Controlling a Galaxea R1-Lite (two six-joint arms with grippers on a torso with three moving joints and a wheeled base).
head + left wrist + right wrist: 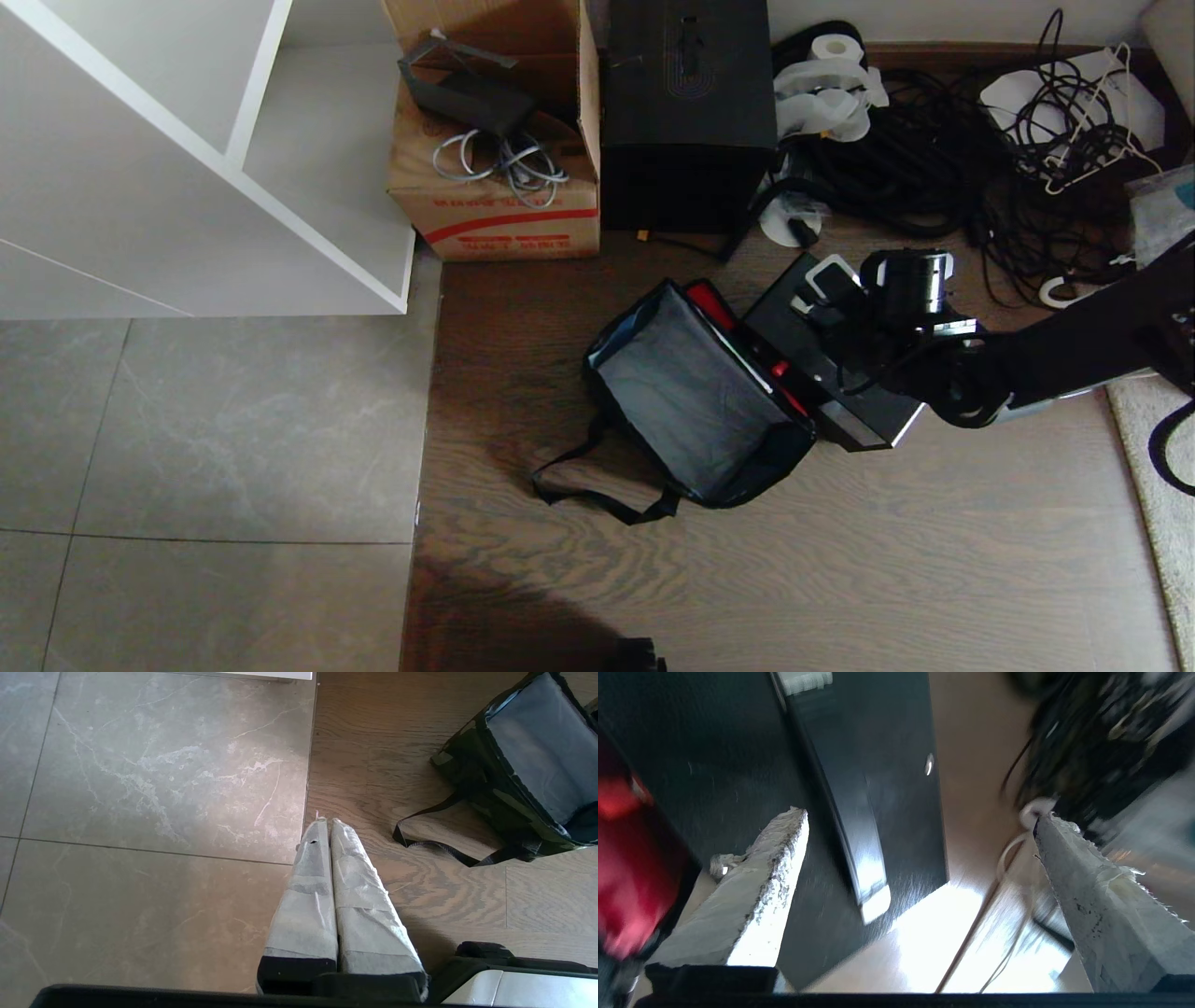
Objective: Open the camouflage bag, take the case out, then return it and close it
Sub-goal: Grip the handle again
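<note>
Head view: right end effector [826, 285] spread wide, empty, above flat black rigid case [840, 392]; case's long axis near-right to far-left, beside open camouflage fabric bag [695, 397]; left end effector [327, 858] pressed together, well apart.

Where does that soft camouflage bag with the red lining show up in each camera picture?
Head view: soft camouflage bag lies open mid-floor, beside the flat black case.
Left wrist view: upper right corner.
Right wrist view: only a blurred red edge, probably its lining.
Shared landmark: the brown wooden floor.
</note>
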